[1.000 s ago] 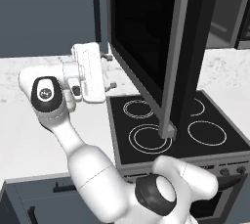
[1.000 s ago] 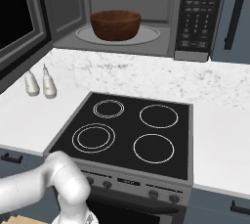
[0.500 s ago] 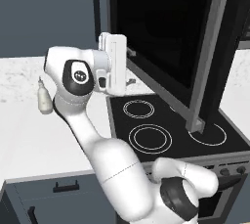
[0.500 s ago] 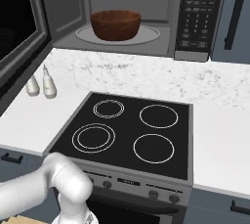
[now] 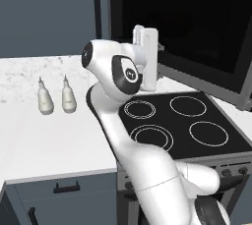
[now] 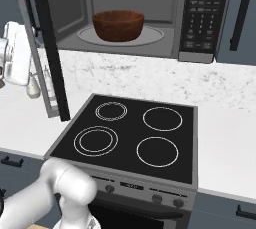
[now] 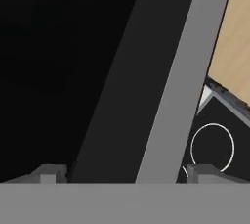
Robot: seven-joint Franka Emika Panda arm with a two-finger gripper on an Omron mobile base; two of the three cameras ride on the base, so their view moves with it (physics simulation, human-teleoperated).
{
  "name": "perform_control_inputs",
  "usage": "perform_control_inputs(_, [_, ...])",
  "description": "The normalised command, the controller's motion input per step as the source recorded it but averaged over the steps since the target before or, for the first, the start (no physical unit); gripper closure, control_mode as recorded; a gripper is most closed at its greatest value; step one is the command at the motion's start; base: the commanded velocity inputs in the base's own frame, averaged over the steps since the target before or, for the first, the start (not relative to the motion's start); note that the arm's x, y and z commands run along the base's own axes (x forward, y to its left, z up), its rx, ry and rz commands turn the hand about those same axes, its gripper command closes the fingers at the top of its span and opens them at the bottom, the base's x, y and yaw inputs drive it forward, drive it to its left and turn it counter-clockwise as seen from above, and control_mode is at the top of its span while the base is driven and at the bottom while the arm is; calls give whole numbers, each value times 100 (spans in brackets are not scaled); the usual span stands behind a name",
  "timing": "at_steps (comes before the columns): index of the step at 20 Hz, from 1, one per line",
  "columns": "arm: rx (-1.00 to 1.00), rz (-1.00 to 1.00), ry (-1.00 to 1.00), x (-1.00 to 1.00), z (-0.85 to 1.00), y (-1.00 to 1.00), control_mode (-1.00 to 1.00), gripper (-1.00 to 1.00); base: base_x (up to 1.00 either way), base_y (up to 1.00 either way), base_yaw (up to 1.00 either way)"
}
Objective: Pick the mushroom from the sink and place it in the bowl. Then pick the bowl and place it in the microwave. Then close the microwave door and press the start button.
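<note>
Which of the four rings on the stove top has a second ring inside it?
The front-left burner on the stove: it shows two concentric white circles with a clear gap, and it looks the largest of the four.

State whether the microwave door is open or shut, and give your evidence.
Open: the microwave door stands swung out, leaving the bowl inside plainly visible.
</note>
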Motion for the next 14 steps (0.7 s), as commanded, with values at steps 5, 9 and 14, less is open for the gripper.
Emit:
perform_control_inputs(5, [10,17,-18,30,0,-57,-100,-100,0,0,0])
perform_control_inputs(9, [10,19,-10,53,0,-36,-100,-100,0,0,0])
perform_control_inputs(14, [10,19,-4,60,0,-38,-100,-100,0,0,0])
